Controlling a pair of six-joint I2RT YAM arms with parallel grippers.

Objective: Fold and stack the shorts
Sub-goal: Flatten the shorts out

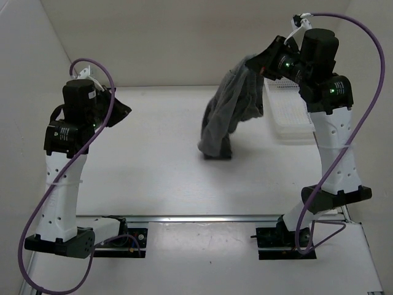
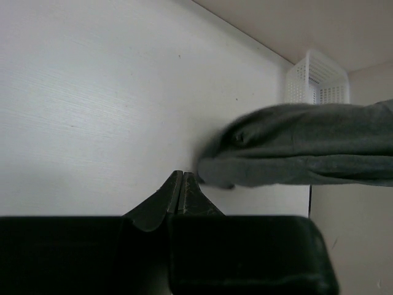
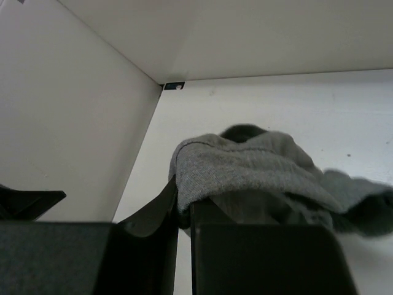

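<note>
We see the white tabletop (image 1: 147, 166) filling most of the overhead view, with walls on its left and far sides. The shorts (image 1: 226, 114) hang over its right half. Their top is held up at the right arm, and they drop in a bunched, twisted column whose lower end hangs free above the tabletop just right of centre. They are plain mid-grey soft fabric, creased and doubled on themselves, and we cannot make out the legs or the waistband in the bundle. The white mesh basket (image 1: 287, 114) sits to their right toward the far side, partly hidden behind the right arm and the cloth; we cannot tell whether the cloth touches it. The right gripper (image 3: 184, 200) is clamped on an edge of the shorts, and in the overhead view the fabric covers its fingertips. The left gripper (image 2: 182, 184) is closed on nothing, its fingertips pressed together, above the left side and well apart from the shorts.
</note>
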